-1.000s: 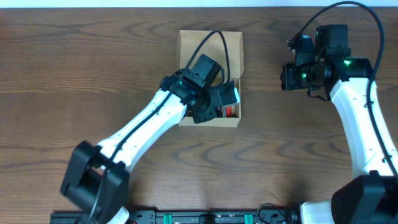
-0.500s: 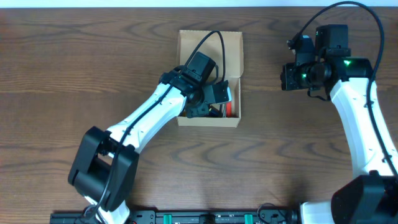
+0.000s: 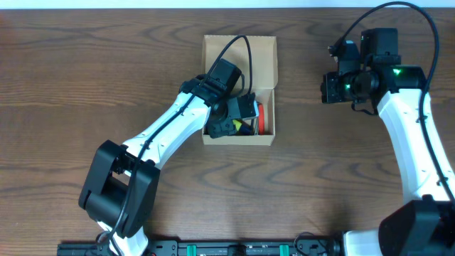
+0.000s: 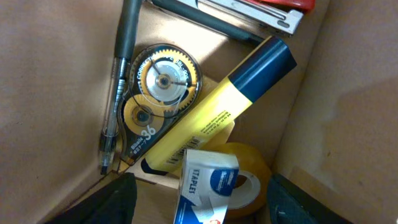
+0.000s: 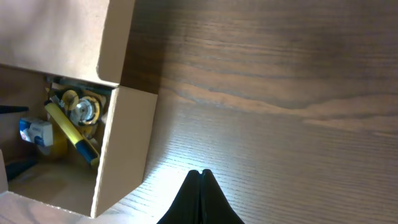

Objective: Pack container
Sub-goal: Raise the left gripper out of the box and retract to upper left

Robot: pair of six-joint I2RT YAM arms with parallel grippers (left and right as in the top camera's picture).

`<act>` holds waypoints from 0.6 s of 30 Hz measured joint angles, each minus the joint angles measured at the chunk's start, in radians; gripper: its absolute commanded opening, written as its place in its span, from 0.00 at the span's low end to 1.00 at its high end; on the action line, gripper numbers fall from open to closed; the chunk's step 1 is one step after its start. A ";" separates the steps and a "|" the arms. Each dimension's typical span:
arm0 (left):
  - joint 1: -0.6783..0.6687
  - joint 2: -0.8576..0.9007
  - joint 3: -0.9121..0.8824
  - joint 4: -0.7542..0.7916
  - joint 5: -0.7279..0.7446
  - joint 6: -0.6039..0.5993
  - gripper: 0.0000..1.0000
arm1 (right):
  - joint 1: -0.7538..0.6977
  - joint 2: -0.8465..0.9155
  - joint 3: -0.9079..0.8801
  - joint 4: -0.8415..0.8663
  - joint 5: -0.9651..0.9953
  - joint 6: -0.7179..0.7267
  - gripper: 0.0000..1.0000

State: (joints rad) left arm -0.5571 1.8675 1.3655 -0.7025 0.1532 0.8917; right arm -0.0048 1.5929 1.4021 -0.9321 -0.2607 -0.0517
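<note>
The container point(image 3: 239, 53) is a tan cardboard box with its flap lid folded back. My left gripper point(image 3: 240, 118) reaches down inside it. In the left wrist view that gripper point(image 4: 205, 208) is open, and a blue-and-white staples box point(image 4: 208, 183) stands loose between the fingers with a gap on each side, leaning on a roll of clear tape point(image 4: 252, 177). Beside them lie a yellow highlighter point(image 4: 217, 106), a correction tape point(image 4: 155, 93), a pen point(image 4: 121, 74) and a red stapler point(image 4: 261, 7). My right gripper point(image 5: 200, 179) is shut and empty over the table, right of the container point(image 5: 124, 143).
The box walls point(image 4: 56, 93) stand close on both sides of the left fingers. Bare dark wood table point(image 3: 341, 185) lies around the box. The right arm point(image 3: 409, 135) runs along the right side of the table.
The left gripper has opened and let go of the staples box inside the container, and it has shifted slightly left. The right arm has not moved.
</note>
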 measured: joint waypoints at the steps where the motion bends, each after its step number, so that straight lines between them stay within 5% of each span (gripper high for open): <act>1: 0.000 0.000 0.000 -0.004 0.000 0.000 0.71 | 0.000 0.000 0.000 0.000 0.000 0.000 0.01; 7: 0.000 -0.005 0.035 -0.029 0.000 -0.029 0.52 | 0.000 0.000 0.000 0.009 -0.001 0.003 0.02; 9: 0.001 -0.019 0.070 -0.032 0.000 -0.041 0.34 | 0.000 0.000 0.000 0.018 -0.001 0.019 0.02; 11: 0.003 -0.044 0.114 -0.037 0.000 -0.049 0.07 | 0.000 0.000 0.000 0.025 -0.001 0.039 0.01; 18: 0.073 -0.161 0.257 -0.051 0.004 -0.097 0.06 | 0.000 0.000 0.000 0.079 -0.001 0.134 0.01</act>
State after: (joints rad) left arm -0.4843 1.7061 1.6230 -0.7536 0.1570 0.7948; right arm -0.0048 1.5929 1.4021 -0.8536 -0.2619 0.0818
